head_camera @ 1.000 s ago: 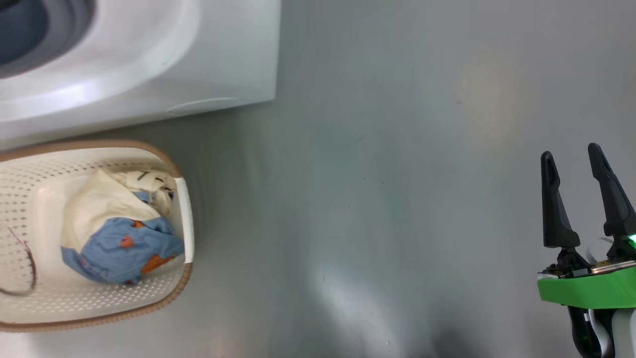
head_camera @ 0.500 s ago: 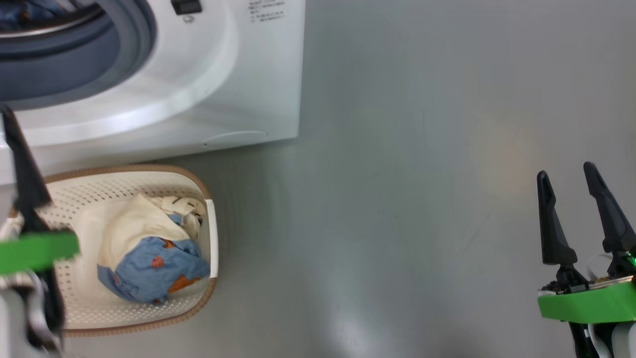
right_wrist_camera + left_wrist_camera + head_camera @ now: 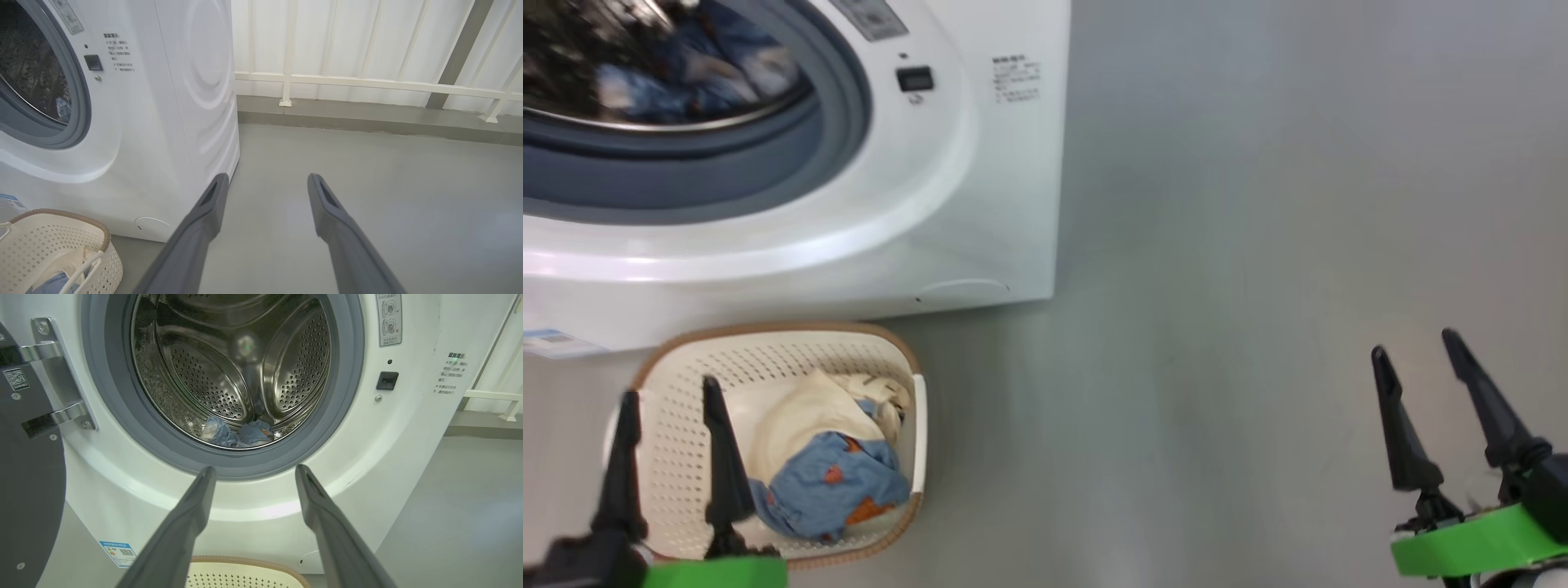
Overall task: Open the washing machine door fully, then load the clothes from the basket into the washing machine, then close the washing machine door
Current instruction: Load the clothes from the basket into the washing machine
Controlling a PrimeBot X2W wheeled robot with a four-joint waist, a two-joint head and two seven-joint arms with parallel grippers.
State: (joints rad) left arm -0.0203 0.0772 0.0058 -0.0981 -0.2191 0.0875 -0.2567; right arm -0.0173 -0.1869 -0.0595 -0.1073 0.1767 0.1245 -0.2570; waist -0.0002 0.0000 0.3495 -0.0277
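You're mid-load: the door (image 3: 28,490) of the washing machine (image 3: 980,204) stands open, the clothes (image 3: 833,482) lie in the basket (image 3: 768,328) below your left gripper (image 3: 670,390), and since it and the right gripper (image 3: 1414,343) are spread and empty, 1 move comes next: lower the left and pinch the pile.

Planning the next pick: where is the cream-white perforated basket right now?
Head view, lower left: the cream-white perforated plastic basket sits on the grey floor directly before the white washing machine.

basket (image 3: 907,359) before washing machine (image 3: 980,212)
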